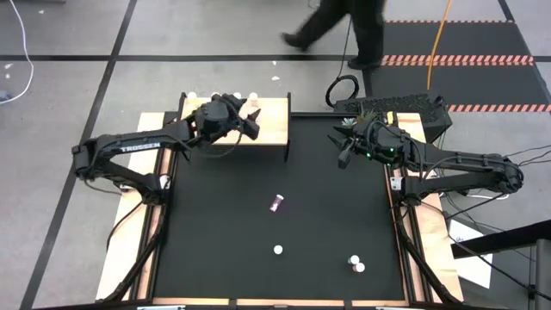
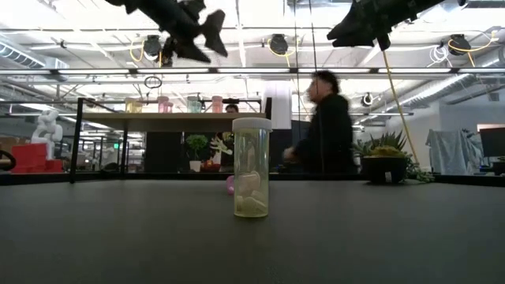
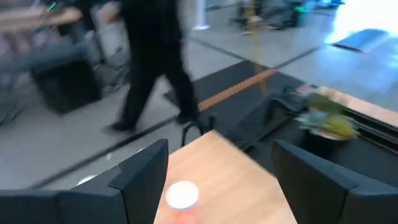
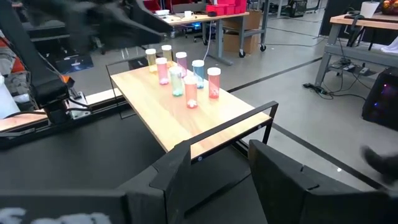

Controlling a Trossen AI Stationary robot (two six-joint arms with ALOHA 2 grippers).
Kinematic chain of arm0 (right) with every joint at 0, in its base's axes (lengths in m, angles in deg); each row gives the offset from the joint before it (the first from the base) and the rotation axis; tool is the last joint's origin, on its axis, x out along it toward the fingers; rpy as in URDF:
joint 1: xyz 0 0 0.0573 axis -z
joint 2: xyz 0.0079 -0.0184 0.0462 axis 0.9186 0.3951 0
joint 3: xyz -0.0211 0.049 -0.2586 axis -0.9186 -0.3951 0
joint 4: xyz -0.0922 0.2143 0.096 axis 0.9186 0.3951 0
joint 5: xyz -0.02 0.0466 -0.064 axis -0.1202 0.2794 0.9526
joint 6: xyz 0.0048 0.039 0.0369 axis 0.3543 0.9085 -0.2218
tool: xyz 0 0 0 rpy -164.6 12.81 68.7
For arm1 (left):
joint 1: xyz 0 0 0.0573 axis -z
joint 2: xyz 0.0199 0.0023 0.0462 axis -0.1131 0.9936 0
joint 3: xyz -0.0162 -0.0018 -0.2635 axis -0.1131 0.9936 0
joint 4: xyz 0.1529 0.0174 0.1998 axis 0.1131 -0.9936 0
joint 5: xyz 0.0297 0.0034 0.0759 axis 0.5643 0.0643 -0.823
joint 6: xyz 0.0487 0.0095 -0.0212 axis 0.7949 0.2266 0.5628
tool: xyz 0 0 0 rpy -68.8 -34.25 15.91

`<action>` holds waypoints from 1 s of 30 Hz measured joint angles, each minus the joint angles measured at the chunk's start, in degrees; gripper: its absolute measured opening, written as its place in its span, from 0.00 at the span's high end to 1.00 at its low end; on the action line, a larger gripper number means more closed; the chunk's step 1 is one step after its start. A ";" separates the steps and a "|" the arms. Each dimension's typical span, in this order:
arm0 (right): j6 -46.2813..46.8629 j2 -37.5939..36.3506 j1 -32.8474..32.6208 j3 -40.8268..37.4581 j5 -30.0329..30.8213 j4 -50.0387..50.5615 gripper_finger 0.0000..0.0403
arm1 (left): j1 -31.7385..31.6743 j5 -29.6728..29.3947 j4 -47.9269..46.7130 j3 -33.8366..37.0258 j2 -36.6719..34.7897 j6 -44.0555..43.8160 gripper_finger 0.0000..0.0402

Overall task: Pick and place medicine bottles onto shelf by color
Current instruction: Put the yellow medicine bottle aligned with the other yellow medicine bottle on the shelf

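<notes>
A walking person (image 1: 344, 26) is cut off at the high view's upper edge and blurred. In the left wrist view, one bottle (image 3: 183, 199) is cropped at the bottom edge.

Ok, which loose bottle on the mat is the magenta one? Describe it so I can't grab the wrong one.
Start at the black table mat in the high view and go to its middle, below the light-wood shelf. The small magenta medicine bottle lies there on its side, alone. The other loose bottles nearer the front edge show only white caps from above.
</notes>
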 joint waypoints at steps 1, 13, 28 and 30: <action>0.00 -0.02 0.00 0.00 -0.03 -0.15 0.61 | 1.06 0.83 0.02 0.00 -0.84 2.74 0.31; 0.51 -0.95 1.84 0.00 -5.95 0.40 0.61 | 22.45 10.15 -5.35 -0.07 -0.61 1.41 0.39; 15.11 -2.02 1.30 0.00 -7.52 15.69 0.61 | 31.98 10.22 -18.27 0.00 17.15 -42.99 0.41; 17.00 -2.13 1.30 0.00 -8.14 17.88 0.61 | 31.67 11.21 -15.54 0.00 18.56 -45.05 0.41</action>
